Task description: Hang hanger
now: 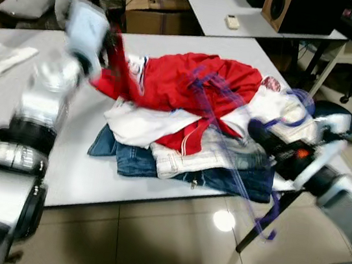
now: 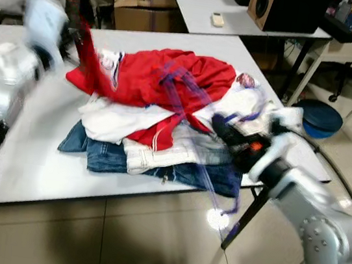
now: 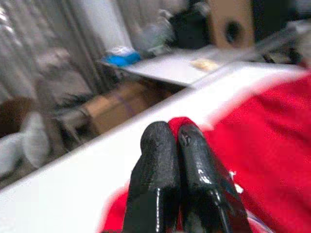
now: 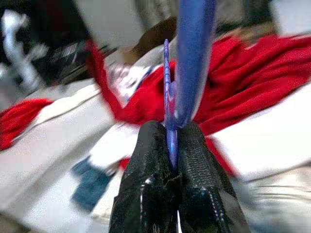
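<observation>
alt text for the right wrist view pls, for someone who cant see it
The right gripper has its two black fingers shut on a blue plastic hanger that rises straight up from them. Behind it, blurred, a red garment lies over a pile of white clothes and blue jeans on a white table.

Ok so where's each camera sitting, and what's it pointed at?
Eye views: head stereo pair, looking down at the white table with the clothes pile; both silver arms show.
Left wrist view: along the left gripper, shut on the red garment.
Right wrist view: along the right gripper, shut on the blue hanger.
All views share the red garment.
</observation>
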`<state>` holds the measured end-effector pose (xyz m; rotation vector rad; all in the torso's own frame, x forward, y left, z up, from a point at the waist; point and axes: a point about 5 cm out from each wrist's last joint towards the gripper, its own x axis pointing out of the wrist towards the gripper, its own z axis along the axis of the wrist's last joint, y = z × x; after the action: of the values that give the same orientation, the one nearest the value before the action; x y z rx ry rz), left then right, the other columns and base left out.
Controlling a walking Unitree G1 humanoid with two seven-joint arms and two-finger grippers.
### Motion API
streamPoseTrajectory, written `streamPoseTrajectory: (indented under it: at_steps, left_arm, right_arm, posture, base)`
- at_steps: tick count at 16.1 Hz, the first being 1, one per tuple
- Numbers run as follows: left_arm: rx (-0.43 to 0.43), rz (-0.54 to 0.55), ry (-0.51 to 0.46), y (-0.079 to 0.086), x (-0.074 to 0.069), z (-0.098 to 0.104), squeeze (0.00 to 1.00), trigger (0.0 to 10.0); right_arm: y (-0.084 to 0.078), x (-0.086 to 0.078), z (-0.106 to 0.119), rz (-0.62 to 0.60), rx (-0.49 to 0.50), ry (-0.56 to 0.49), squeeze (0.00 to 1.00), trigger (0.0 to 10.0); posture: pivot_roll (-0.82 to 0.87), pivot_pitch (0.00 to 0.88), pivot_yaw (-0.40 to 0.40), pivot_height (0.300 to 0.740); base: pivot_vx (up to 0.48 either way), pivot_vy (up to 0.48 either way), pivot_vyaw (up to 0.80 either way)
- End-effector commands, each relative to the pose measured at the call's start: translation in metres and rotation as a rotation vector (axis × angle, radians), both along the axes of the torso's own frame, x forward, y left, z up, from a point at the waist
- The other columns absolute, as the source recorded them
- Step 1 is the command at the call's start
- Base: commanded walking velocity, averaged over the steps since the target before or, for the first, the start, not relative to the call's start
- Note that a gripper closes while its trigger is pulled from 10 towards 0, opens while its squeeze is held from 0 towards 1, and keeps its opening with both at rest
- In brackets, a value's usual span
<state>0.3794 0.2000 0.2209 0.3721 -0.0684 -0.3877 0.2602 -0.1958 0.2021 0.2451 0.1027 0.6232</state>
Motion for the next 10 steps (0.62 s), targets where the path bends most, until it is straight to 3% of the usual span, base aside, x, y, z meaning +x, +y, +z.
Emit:
streamPoseTrajectory:
  at_steps: [1,2,3,4,5,7,9,10]
  left_arm:
    - [0.029,-0.093,-0.012,-0.01,-0.004,0.009,0.0,0.0]
    - [0.169,-0.36,0.106,-0.024,-0.033,-0.011,0.0,0.0]
    - [0.293,-0.528,0.218,-0.028,-0.061,-0.029,0.0,0.0]
    - [0.324,-0.535,0.244,-0.027,-0.066,-0.033,0.0,0.0]
    - [0.399,-0.461,0.255,-0.015,-0.068,-0.037,0.0,0.0]
    - [0.418,-0.439,0.269,-0.008,-0.071,-0.037,0.0,0.0]
    - [0.279,-0.422,0.222,-0.009,-0.078,-0.017,0.0,0.0]
    - [0.181,-0.346,0.137,-0.01,-0.067,-0.002,0.0,0.0]
  right_arm:
    - [-0.003,-0.003,0.007,-0.022,-0.013,-0.038,0.0,10.0]
    - [-0.008,-0.008,0.009,-0.051,-0.008,-0.05,0.0,10.0]
    - [-0.01,-0.012,0.007,-0.086,-0.012,-0.056,0.0,10.0]
    - [-0.01,-0.014,0.006,-0.099,-0.014,-0.057,0.0,10.0]
    - [-0.008,-0.017,0.002,-0.138,-0.046,-0.06,0.0,10.0]
    - [-0.007,-0.02,0.001,-0.168,-0.079,-0.065,0.0,10.0]
    - [0.002,-0.027,0.0,-0.209,-0.085,-0.082,0.0,10.0]
    - [0.004,-0.027,-0.001,-0.214,-0.077,-0.079,0.0,10.0]
  posture:
    - [0.0,0.0,0.09,0.74]
    - [-0.01,0.0,0.086,0.74]
    - [-0.02,0.0,0.089,0.74]
    - [-0.02,0.0,0.09,0.74]
    - [-0.04,0.0,0.099,0.74]
    - [-0.05,0.0,0.104,0.74]
    - [-0.05,0.0,0.102,0.74]
    - [-0.06,0.0,0.1,0.74]
  base:
    - [0.0,0.0,0.0]
    - [0.0,0.0,0.0]
    - [0.0,0.0,0.0]
    - [0.0,0.0,0.0]
    - [0.0,0.0,0.0]
    - [0.0,0.0,0.0]
    - [0.0,0.0,0.0]
    - [0.0,0.0,0.0]
